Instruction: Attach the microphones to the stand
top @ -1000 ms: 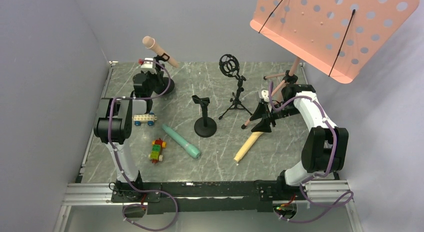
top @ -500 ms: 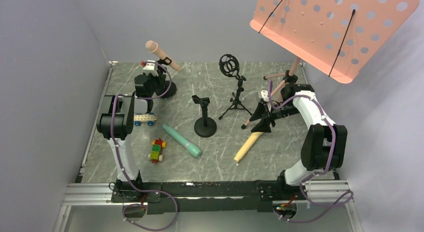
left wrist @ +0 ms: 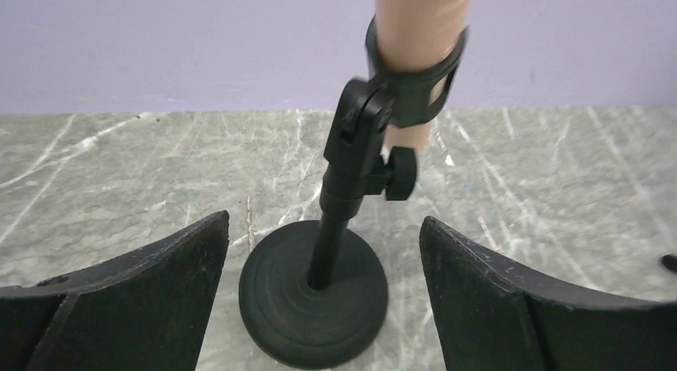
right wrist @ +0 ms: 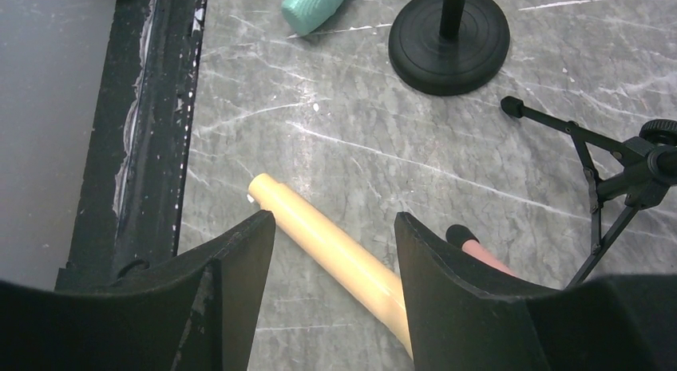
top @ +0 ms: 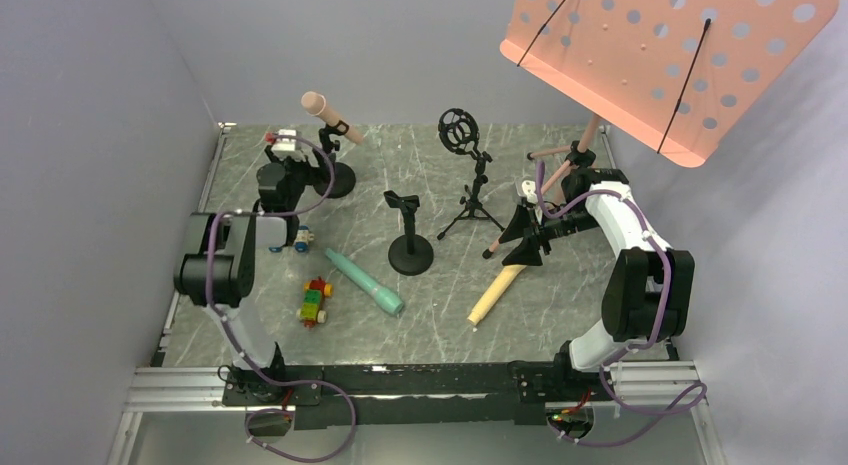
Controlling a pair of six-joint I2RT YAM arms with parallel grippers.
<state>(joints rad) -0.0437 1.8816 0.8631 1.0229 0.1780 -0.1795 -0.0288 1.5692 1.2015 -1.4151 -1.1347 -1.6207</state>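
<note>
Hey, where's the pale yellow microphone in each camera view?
Top external: the yellow microphone lies flat, right of centre.
Left wrist: not in it.
Right wrist: the yellow microphone slants across the lower centre.
Shared landmark: the empty round-base stand, in the top and right wrist views.

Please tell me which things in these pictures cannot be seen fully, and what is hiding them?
- Pink microphone: left wrist view, its head is cut off by the top edge.
- Yellow microphone: right wrist view, one end is hidden behind the right pincer; whether they touch cannot be told.
- Teal microphone: right wrist view, mostly cut off by the top edge.
- Toy car: top view, partly hidden by the left arm.
</note>
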